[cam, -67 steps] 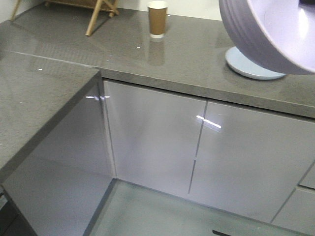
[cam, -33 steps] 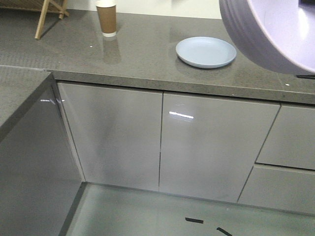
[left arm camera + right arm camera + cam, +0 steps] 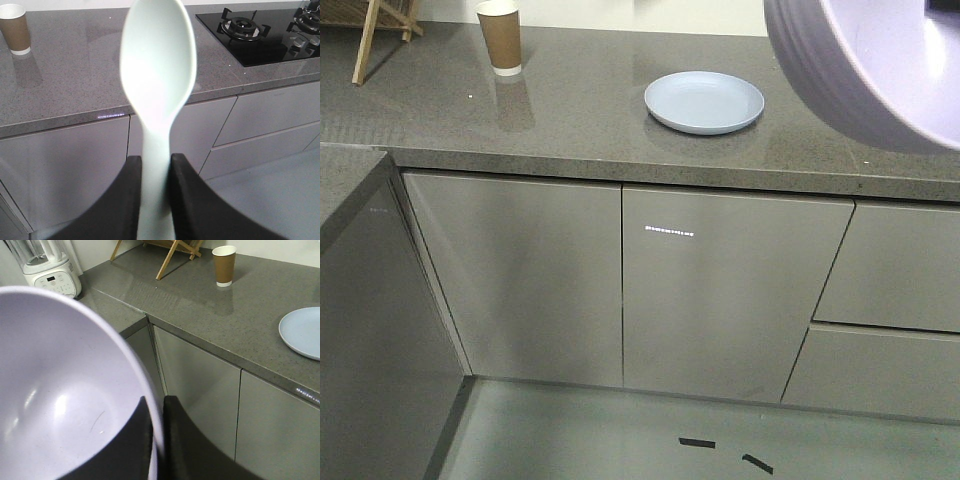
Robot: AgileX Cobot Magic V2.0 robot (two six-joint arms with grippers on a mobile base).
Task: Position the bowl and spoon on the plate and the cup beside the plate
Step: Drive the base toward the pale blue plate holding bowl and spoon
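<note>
Grey speckled stone worktop (image 3: 580,120) over glossy grey cabinet doors (image 3: 720,290). Black gas hob (image 3: 260,30) inset at one end; white blender (image 3: 45,267) and wooden rack (image 3: 172,250) near corner.

Round light blue plate (image 3: 704,102) flat on worktop, nothing on it. Brown paper cup (image 3: 500,37) upright, well apart from plate.

Left end effector (image 3: 156,167) clamped on handle of pale mint plastic spoon (image 3: 157,75), held in air. Right end effector (image 3: 156,407) pinches rim of lavender plastic bowl (image 3: 60,390), empty, held clear of worktop.

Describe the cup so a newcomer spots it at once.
Find the long grey counter above the cabinet doors. Near its back left, between the wooden stand legs and the pale blue plate, stands the cup. It alone is tall and brown, with a white rim and base band.
</note>
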